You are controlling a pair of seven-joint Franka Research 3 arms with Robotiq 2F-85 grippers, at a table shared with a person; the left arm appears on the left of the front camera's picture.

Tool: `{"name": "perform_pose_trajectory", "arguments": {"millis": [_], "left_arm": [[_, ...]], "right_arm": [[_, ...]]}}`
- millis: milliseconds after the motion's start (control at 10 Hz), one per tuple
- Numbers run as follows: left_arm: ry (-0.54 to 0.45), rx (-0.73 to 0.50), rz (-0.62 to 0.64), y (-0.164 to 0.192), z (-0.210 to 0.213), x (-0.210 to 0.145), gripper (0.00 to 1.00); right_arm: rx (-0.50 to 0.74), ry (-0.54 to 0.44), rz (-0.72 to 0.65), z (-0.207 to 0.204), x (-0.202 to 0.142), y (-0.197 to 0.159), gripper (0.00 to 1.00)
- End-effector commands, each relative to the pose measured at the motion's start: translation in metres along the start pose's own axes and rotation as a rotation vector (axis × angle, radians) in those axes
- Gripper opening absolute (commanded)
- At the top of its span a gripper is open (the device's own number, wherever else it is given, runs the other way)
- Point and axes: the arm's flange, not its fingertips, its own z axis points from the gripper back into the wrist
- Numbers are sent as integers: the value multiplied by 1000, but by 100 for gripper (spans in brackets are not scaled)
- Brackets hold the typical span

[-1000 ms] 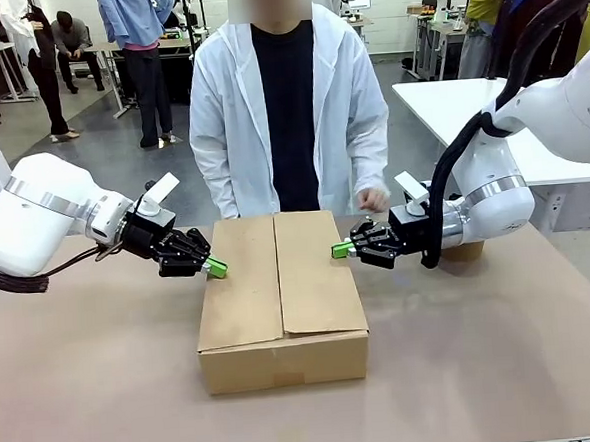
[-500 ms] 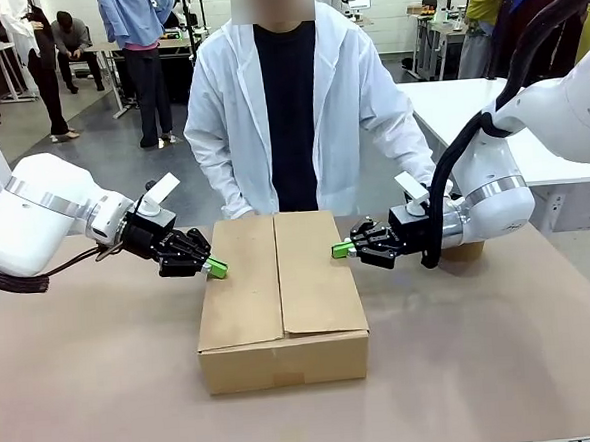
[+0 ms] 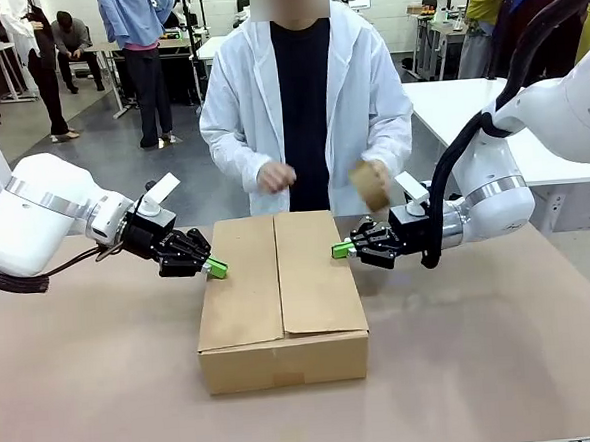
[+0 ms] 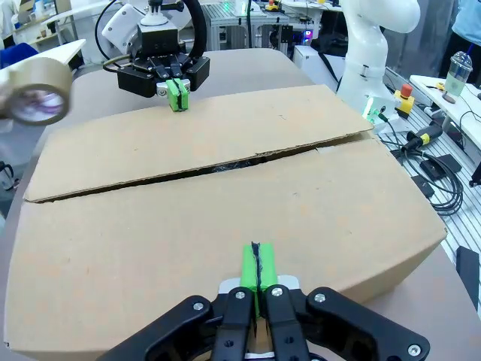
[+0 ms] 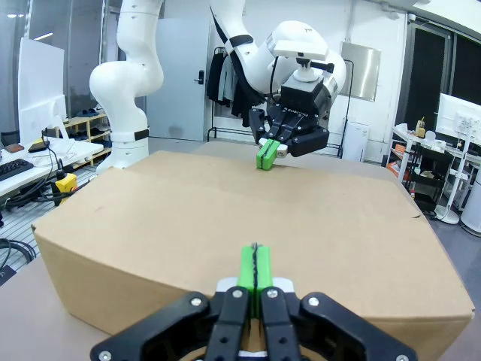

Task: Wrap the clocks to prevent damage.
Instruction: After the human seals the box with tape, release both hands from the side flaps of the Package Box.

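The clocks are hidden from view. A brown cardboard carton [image 3: 279,292] lies mid-table with both top flaps down and a seam along the middle. My left gripper [image 3: 218,269] is shut, its green tips resting on the left flap's edge. My right gripper [image 3: 340,249] is shut too, tips on the right flap's edge. In the left wrist view my left gripper [image 4: 257,267] presses the carton [image 4: 225,218], with the right gripper [image 4: 176,95] opposite. In the right wrist view my right gripper [image 5: 254,267] rests on the carton [image 5: 248,218], facing the left gripper [image 5: 265,154].
The person stands at the far edge, one hand holding a brown tape roll [image 3: 370,186] above my right wrist, the other hand [image 3: 272,176] raised at chest height. The tape roll [image 4: 37,90] is blurred in the left wrist view. The brown tabletop [image 3: 483,350] is bare around the carton.
The person has lifted both hands from table height to the chest, bringing up the tape roll. Both arms and the carton have stayed still.
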Motion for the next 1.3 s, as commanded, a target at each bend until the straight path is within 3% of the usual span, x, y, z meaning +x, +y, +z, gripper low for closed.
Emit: {"name": "perform_pose_trajectory", "arguments": {"millis": [0,1200], "left_arm": [[2,-4,1,1,-4,-2,0],[2,-4,1,1,-4,-2,0]], "right_arm": [[-3,-2,7,-1,-4,0,1],[-3,-2,7,-1,-4,0,1]]}}
